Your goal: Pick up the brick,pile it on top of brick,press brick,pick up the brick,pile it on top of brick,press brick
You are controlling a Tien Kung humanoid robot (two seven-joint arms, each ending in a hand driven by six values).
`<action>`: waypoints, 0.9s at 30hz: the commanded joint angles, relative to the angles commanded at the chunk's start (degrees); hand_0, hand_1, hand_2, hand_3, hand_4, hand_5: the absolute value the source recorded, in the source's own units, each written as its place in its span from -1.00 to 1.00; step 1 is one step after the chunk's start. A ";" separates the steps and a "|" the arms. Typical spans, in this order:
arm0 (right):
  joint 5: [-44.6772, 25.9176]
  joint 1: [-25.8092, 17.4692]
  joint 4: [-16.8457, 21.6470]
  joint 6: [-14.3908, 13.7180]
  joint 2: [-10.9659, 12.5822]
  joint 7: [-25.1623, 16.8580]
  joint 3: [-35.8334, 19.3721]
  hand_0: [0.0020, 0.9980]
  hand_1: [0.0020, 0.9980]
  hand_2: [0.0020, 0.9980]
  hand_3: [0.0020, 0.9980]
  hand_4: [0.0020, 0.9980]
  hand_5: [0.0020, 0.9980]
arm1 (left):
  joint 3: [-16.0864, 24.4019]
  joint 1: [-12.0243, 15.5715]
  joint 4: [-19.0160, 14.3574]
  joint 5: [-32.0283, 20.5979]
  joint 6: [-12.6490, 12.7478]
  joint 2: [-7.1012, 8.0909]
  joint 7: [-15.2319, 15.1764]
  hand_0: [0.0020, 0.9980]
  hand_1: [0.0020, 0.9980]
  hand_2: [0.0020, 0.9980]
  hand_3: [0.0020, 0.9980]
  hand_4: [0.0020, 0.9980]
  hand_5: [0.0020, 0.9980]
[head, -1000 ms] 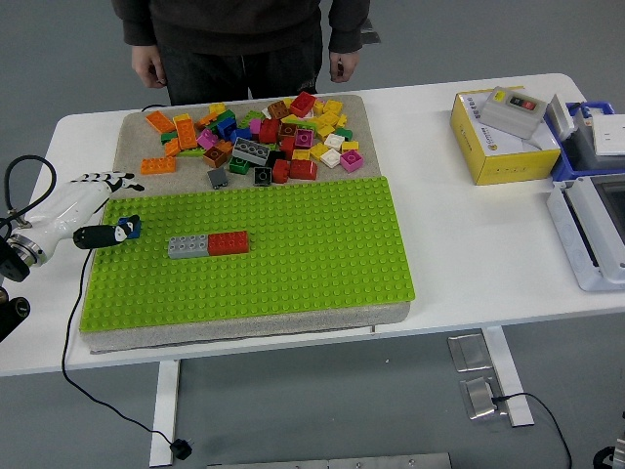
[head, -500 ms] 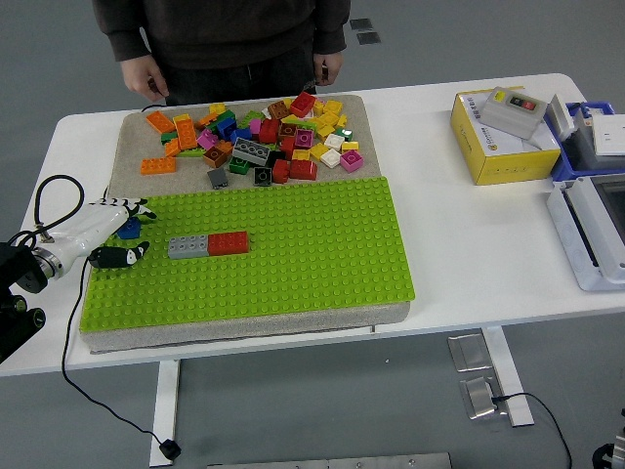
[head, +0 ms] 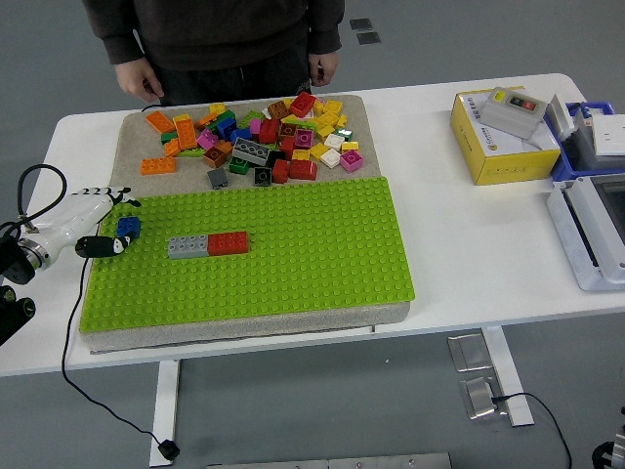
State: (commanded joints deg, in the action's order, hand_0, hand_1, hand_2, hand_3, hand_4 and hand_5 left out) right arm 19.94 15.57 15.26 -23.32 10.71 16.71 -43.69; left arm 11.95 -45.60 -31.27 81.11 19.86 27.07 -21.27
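Your robot's left hand [head: 90, 223] reaches in from the left edge of the picture and sits at the left end of the green baseplate [head: 293, 264]. The hand is white with dark fingertips. Its thumb and fingers are spread wide open beside a small blue brick [head: 126, 228], which is just above or on the plate's left edge; you cannot tell from this view whether the brick touches the studs. A black cable [head: 68, 322] loops from the wrist down past the table's near edge.

A little to the right of the hand, and apart from it, a grey brick [head: 187, 246] and a red brick [head: 228, 242] lie end to end, touching, on the baseplate. The rest of the plate's studs are bare.

Behind the baseplate, on a beige mat [head: 137, 142], lies a loose heap of bricks [head: 264, 137] in orange, yellow, red, green, pink, brown, grey and black. The hand is well apart from this heap.

Your right hand does not appear in the picture.

A person [head: 215, 39] in dark clothing stands at the far side of the white table [head: 469, 234], both hands hanging at the table's far edge, holding nothing.

At the right of the table stands a yellow box [head: 498, 147] with a grey switch box [head: 516, 109] resting on top, and beside it blue and grey containers [head: 591, 195] at the picture's right edge.
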 joint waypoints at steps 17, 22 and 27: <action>-1.97 0.30 0.13 0.08 0.08 -0.65 2.25 0.17 0.10 0.06 0.33 -0.92 0.87 | -4.00 -0.74 3.18 -4.68 -0.30 -1.46 -0.22 0.92 0.96 0.94 0.66 0.22 -0.43; -3.01 0.29 0.12 0.15 0.10 -1.09 3.10 0.17 0.10 0.06 0.34 -0.92 0.88 | -4.73 -0.80 3.77 -5.54 -0.30 -1.91 -0.30 0.91 0.95 0.94 0.64 0.22 -0.43; -3.48 0.29 0.14 0.24 0.14 -1.32 3.50 0.17 0.10 0.06 0.33 -0.92 0.87 | -5.15 -0.74 4.09 -6.19 -0.28 -2.21 -0.35 0.91 0.95 0.94 0.58 0.22 -0.43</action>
State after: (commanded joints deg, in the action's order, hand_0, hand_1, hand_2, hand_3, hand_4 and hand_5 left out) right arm 16.46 15.86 15.40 -23.08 10.86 15.39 -40.19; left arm 6.80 -46.34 -27.18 74.92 19.58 24.85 -21.62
